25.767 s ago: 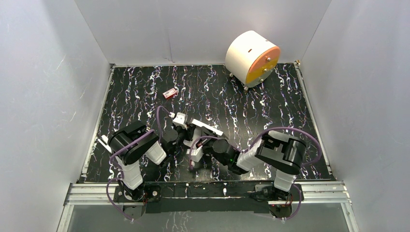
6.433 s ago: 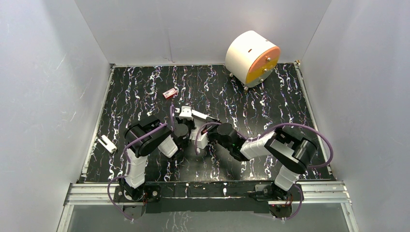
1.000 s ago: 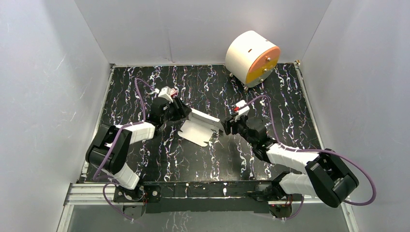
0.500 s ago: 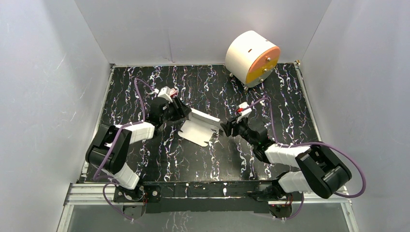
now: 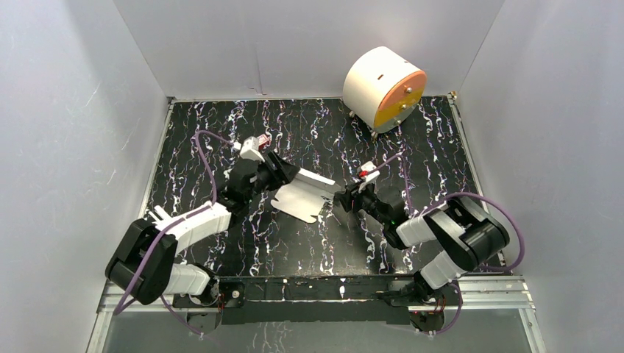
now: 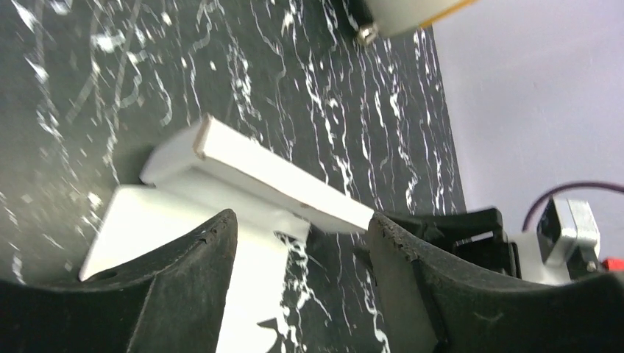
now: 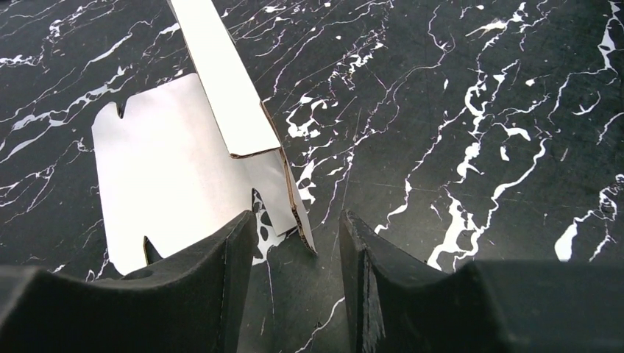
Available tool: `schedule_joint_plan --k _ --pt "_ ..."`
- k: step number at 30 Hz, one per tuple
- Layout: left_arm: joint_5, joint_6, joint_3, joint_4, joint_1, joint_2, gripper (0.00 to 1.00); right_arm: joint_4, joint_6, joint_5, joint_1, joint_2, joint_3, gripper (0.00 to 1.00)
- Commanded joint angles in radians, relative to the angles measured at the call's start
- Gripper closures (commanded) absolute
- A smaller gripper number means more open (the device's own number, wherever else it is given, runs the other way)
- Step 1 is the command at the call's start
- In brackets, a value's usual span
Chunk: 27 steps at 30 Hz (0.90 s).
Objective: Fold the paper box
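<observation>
The paper box [image 5: 300, 194] is a white die-cut sheet lying mostly flat on the black marbled table, with one long flap [image 5: 315, 179] folded up along its far edge. My left gripper [image 5: 285, 175] is open at the sheet's left end. In the left wrist view the flap [image 6: 274, 179] and the flat panel [image 6: 140, 218] lie ahead of its fingers [image 6: 185, 281]. My right gripper [image 5: 341, 198] is open at the sheet's right corner. In the right wrist view a small corner tab [image 7: 300, 218] stands between its fingers [image 7: 197, 288], which do not touch it. The panel [image 7: 165, 170] lies ahead.
A big white cylinder with an orange face [image 5: 384, 88] stands at the back right. A tiny red item [image 5: 263, 138] lies just behind the left wrist. A small white piece [image 5: 157, 216] lies near the table's left edge. Grey walls enclose three sides.
Both arms have shifted their elbows while the grippers stayed at the sheet's two ends. The right gripper has dropped closer to the right corner. The sheet has hardly moved.
</observation>
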Motion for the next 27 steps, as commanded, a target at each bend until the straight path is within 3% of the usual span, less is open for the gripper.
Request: schedule_joint_plan --k 1,9,20,27 --pt "-0.081 -0.118 -0.052 0.065 -0.071 -0.027 0.37 0.209 -0.026 -0.019 -0.005 0.061 -0.004 0.48" --pt "-0.098 -0.250 -0.073 0.231 -0.162 0.080 0.37 0.341 -0.039 -0.047 -0.012 0.173 0.006 0.56" --pt "-0.119 -0.359 -0.015 0.385 -0.249 0.280 0.39 0.467 -0.050 -0.112 -0.017 0.249 -0.003 0.90" --pt "-0.164 -0.389 0.016 0.440 -0.281 0.335 0.40 0.546 -0.032 -0.121 -0.017 0.298 -0.016 1.00"
